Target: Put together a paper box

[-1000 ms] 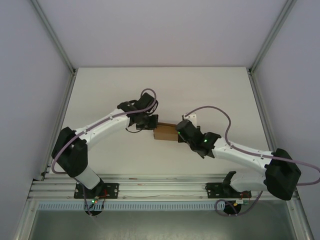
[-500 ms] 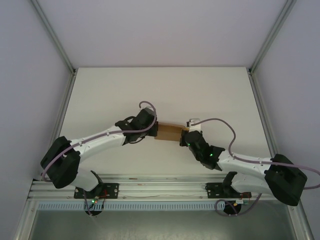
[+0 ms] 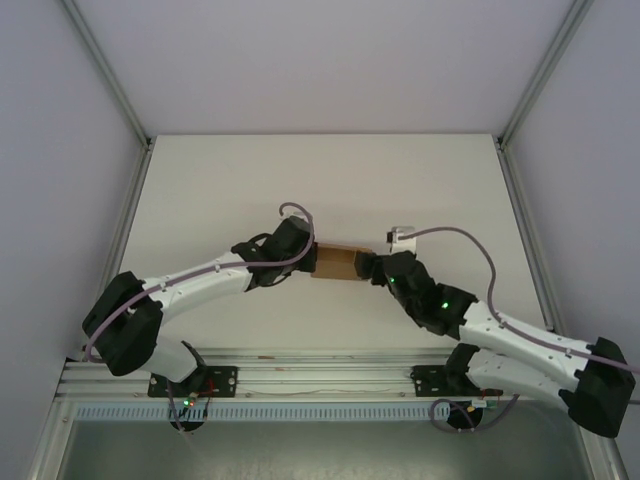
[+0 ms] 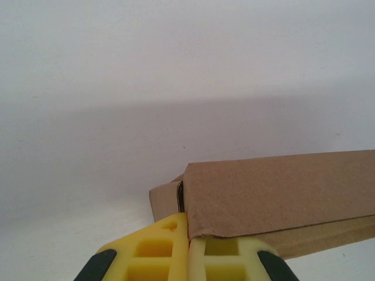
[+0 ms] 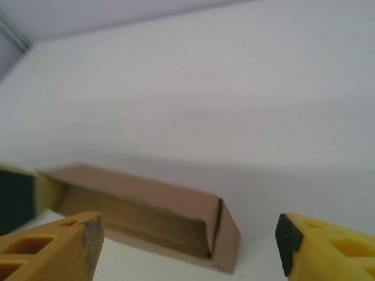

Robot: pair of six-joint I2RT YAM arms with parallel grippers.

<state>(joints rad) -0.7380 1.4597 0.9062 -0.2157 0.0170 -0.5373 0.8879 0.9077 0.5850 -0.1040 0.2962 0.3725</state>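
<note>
The paper box (image 3: 335, 262) is a small brown cardboard box held up above mid-table by my left gripper, folded up with its end flaps showing. My left gripper (image 3: 308, 262) is shut at the box's left end. In the left wrist view its yellow fingertips (image 4: 170, 249) are pressed together right under the box (image 4: 275, 196), whose lower edge overlaps one pad. My right gripper (image 3: 367, 266) stands open just off the right end. In the right wrist view its fingers (image 5: 55, 246) are spread wide, with the box (image 5: 146, 205) a little ahead of them and untouched.
The white table (image 3: 320, 180) is bounded by metal frame posts at the back corners (image 3: 500, 135) and a rail along the near edge (image 3: 320, 380). Purple cables loop above both wrists.
My right gripper has opened and let go of the box's right end, and it has risen a little. The left gripper stays shut against the left end.
</note>
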